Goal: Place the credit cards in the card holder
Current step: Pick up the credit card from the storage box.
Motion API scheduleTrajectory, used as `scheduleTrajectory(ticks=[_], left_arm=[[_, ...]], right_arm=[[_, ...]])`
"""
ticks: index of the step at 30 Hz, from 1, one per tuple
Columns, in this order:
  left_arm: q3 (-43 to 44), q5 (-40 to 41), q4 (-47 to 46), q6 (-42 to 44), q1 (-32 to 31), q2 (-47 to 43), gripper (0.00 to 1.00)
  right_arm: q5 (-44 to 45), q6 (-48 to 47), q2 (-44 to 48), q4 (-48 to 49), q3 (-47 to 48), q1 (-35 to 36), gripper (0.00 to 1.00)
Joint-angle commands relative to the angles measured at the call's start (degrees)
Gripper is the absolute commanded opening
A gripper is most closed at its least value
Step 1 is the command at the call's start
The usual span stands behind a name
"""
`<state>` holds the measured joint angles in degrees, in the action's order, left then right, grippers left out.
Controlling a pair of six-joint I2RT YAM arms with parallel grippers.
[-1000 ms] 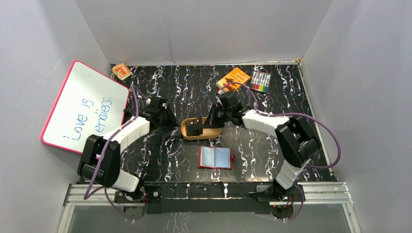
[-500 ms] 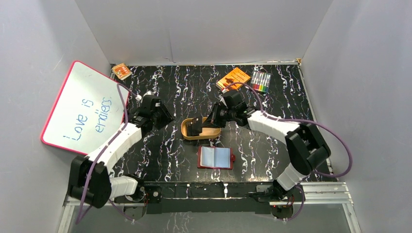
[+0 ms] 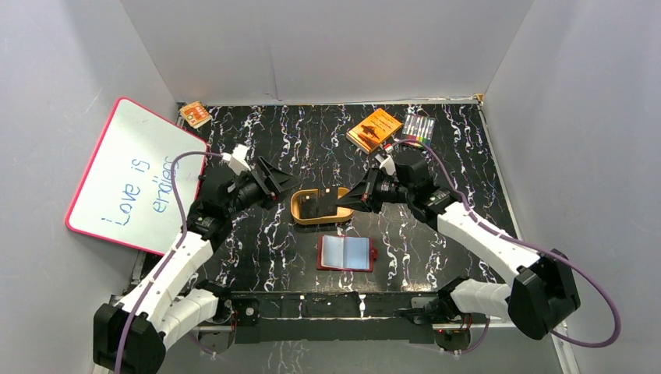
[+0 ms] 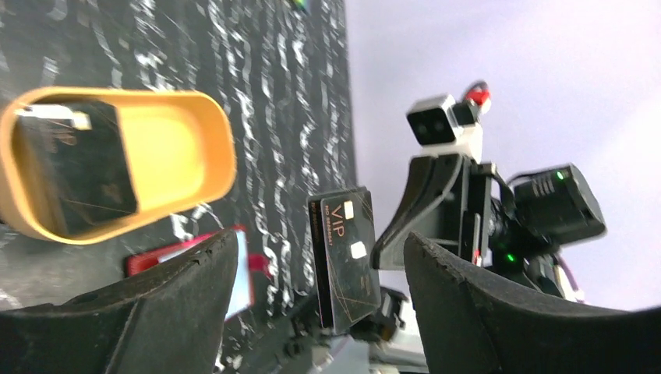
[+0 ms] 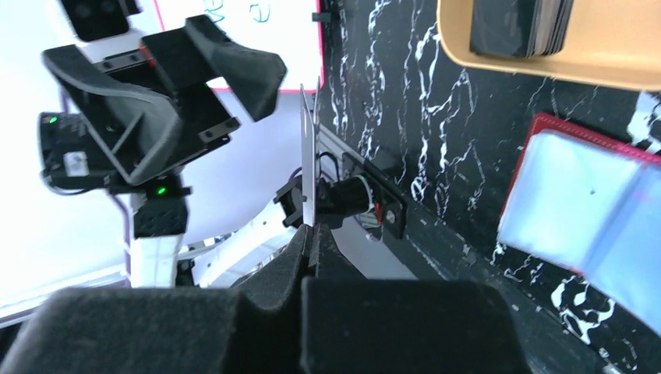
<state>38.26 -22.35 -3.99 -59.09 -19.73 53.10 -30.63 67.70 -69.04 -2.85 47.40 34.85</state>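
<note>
The tan oval tray (image 3: 299, 212) holds a stack of dark credit cards (image 3: 313, 207). My right gripper (image 3: 348, 199) is shut on one black VIP card (image 3: 334, 195) and holds it on edge above the tray's right end. In the right wrist view the card (image 5: 309, 156) shows edge-on above the shut gripper (image 5: 312, 234). My left gripper (image 3: 285, 187) is open and empty, left of the tray, facing the card. In the left wrist view the card (image 4: 347, 261) stands in the gap ahead of the open gripper (image 4: 319, 304). The red card holder (image 3: 345, 253) lies open near the front.
A whiteboard (image 3: 132, 175) leans at the left. An orange box (image 3: 375, 129) and a marker pack (image 3: 418, 131) lie at the back right, and a small orange item (image 3: 194, 114) at the back left. Grey walls enclose the table.
My right gripper has lifted a card out of the tray. My left gripper has swung toward the tray and now faces the held card.
</note>
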Motion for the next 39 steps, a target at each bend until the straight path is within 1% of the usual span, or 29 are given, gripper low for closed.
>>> scheduleTrajectory(ticks=[1, 3, 7, 12, 14, 26, 32, 39], left_arm=[[-4.4, -17.0, -19.9, -9.3, 0.1, -0.2, 0.76], [-5.6, -19.7, -24.6, -11.7, 0.1, 0.9, 0.77], [-5.9, -24.2, -28.8, -13.9, 0.0, 3.9, 0.76], [-6.0, -25.2, -29.8, -14.6, 0.0, 5.4, 0.74], [-6.0, -26.0, -30.1, -14.9, -0.1, 6.7, 0.74], [-8.0, -27.0, -30.9, -14.5, -1.1, 9.4, 0.71], [-9.8, -26.8, -32.3, -14.9, -1.0, 7.5, 0.68], [-11.4, -24.1, -32.6, -14.7, -0.9, 2.1, 0.71]], right_arm=[[-2.5, 2.2, 3.9, 1.3, -0.4, 0.0, 0.00], [-2.7, 1.5, 4.4, 1.3, -0.5, 0.0, 0.00], [-2.9, 0.6, 4.7, 2.0, -0.5, 0.0, 0.00], [-3.4, 0.6, 4.5, 2.3, -0.8, 0.0, 0.00], [-3.5, 0.9, 4.5, 4.5, -1.0, -0.1, 0.00], [-3.9, 1.3, 4.9, 8.2, -1.6, 0.0, 0.00], [-4.1, 1.9, 5.8, 10.9, -2.4, -0.1, 0.00], [-5.4, 3.9, 7.1, 16.6, -4.1, 0.0, 0.00]])
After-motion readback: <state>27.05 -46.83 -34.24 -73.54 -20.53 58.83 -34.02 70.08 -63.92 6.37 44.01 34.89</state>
